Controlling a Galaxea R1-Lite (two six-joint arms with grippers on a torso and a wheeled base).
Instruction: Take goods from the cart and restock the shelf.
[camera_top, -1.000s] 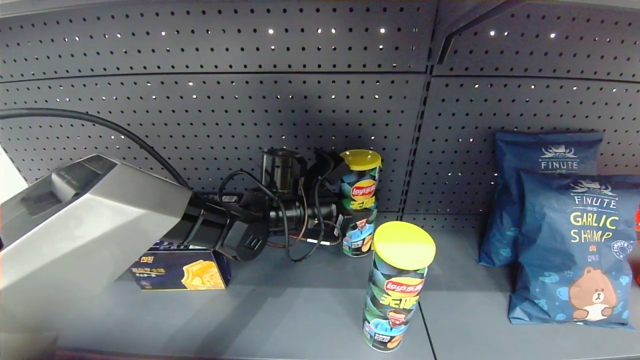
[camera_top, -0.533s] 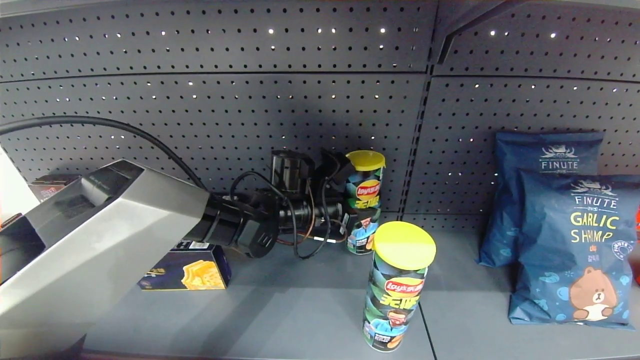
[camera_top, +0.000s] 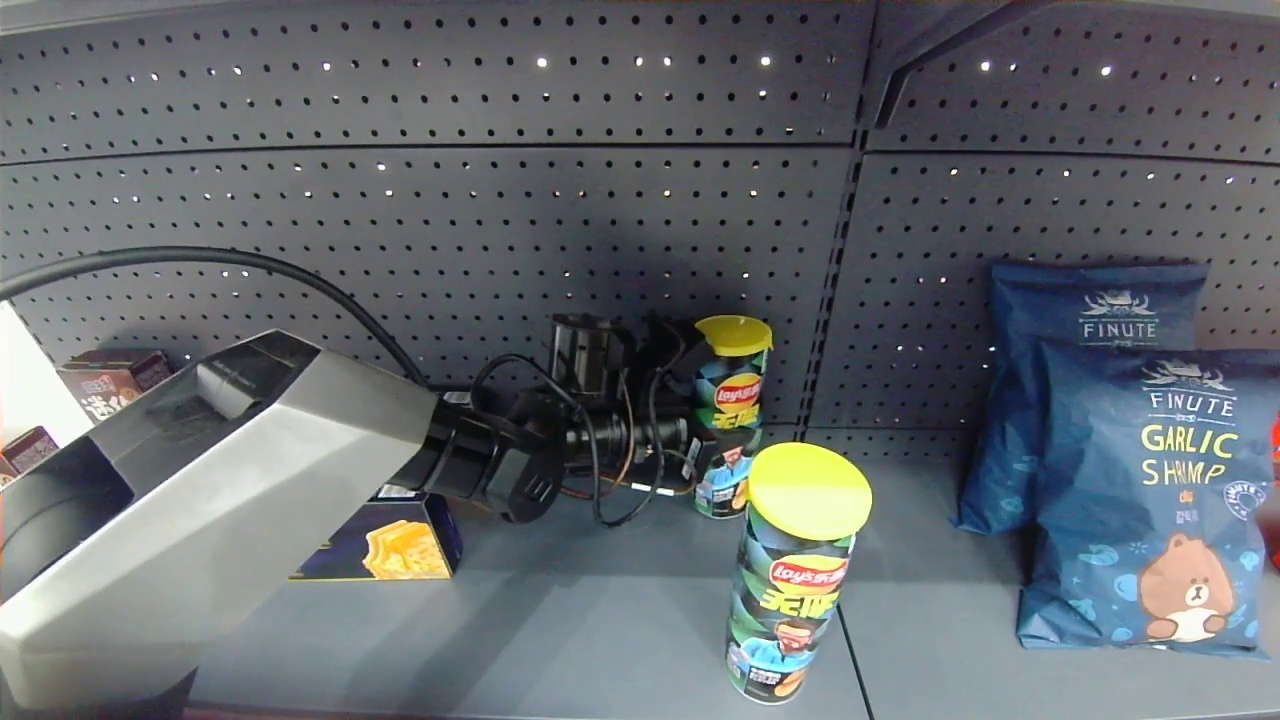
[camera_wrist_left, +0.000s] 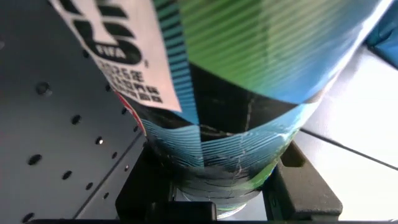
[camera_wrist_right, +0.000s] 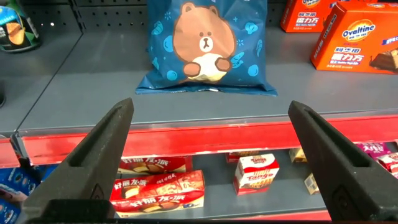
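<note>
The chip can (camera_top: 732, 420), clamped in the left pincer (camera_top: 697, 445), has edged right and down to the back of the shelf (camera_top: 600, 620), at 11 o'clock from the front can (camera_top: 797, 570), so release looks near; the right pincer (camera_wrist_right: 211, 106) gapes wide.

Grey shelf (camera_top: 600, 620) with an upright chip can (camera_top: 795, 575) in front, a box (camera_top: 405, 545) at left, snack bags (camera_top: 1150, 500) at right.
</note>
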